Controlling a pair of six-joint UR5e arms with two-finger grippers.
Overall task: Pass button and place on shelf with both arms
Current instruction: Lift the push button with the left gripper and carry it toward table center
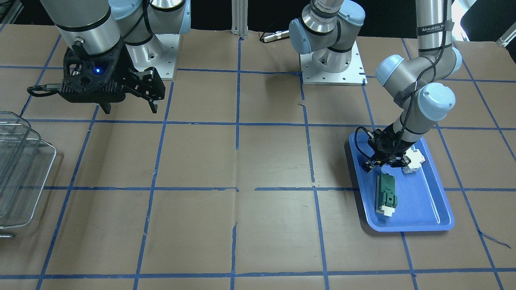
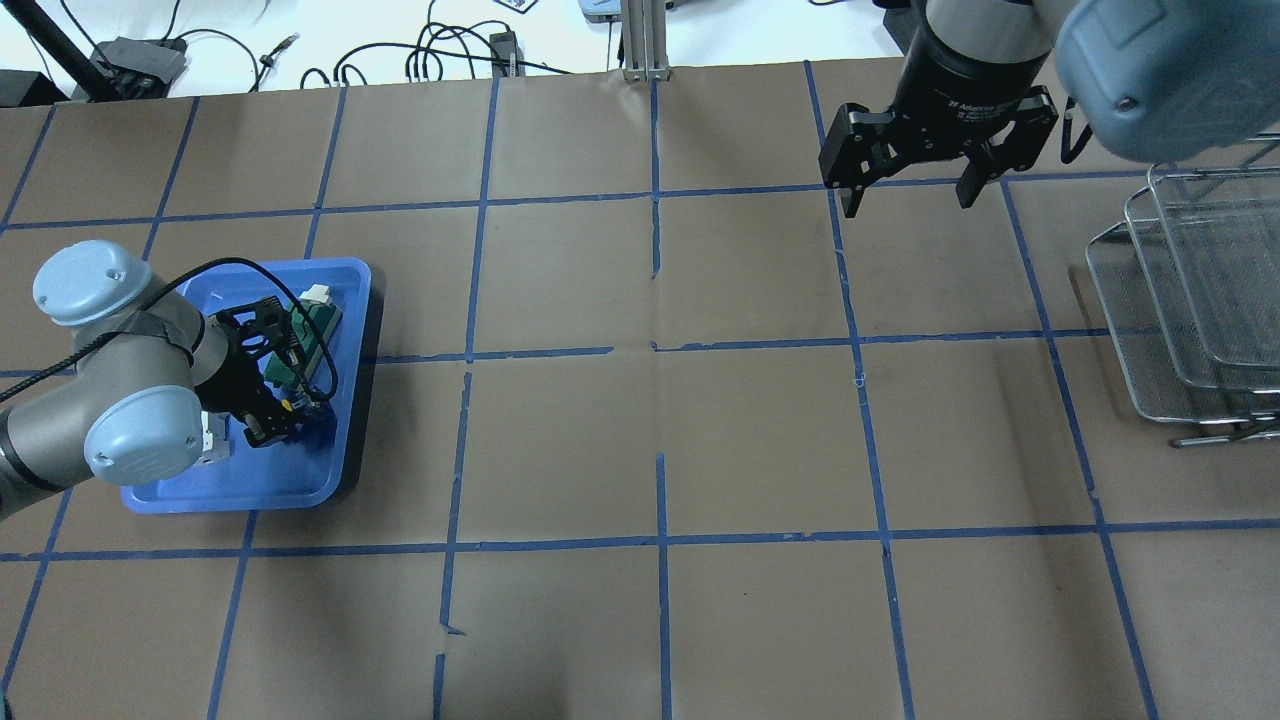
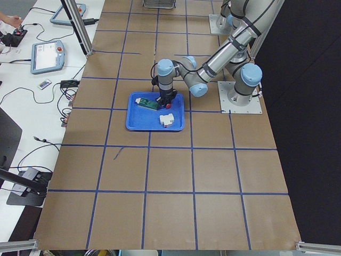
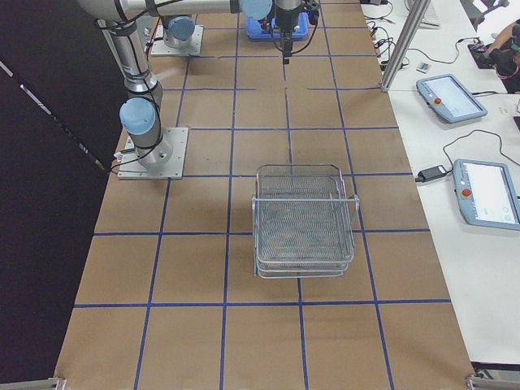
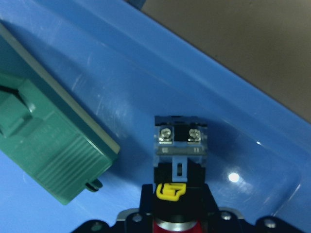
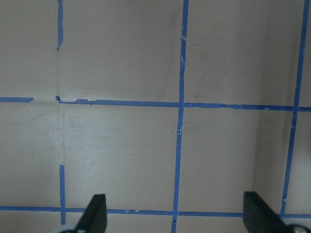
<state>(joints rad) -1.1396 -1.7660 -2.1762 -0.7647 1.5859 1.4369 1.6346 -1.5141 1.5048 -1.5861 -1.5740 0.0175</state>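
A wide table (image 1: pixel 274 161) fills the scene, covered in brown paper crossed by a grid of blue tape lines (image 1: pixel 238 125); an aluminium post (image 2: pixel 645 40) stands at one edge; alongside runs a white bench (image 4: pixel 496 284) carrying teach pendants (image 4: pixel 452 97) and loose black cables (image 2: pixel 440 50); the light is bright and even; off the opposite side all is dark.

- Button (image 5: pixel 181 162): black body, yellow clip, red cap, held in the left gripper (image 1: pixel 382 163) low inside the blue tray (image 5: pixel 218 87), near the green block (image 5: pixel 53 145).
- Shelf (image 4: pixel 305 218): silver wire-mesh tiers, upright on the table (image 4: pixel 203 268), well apart from the button.
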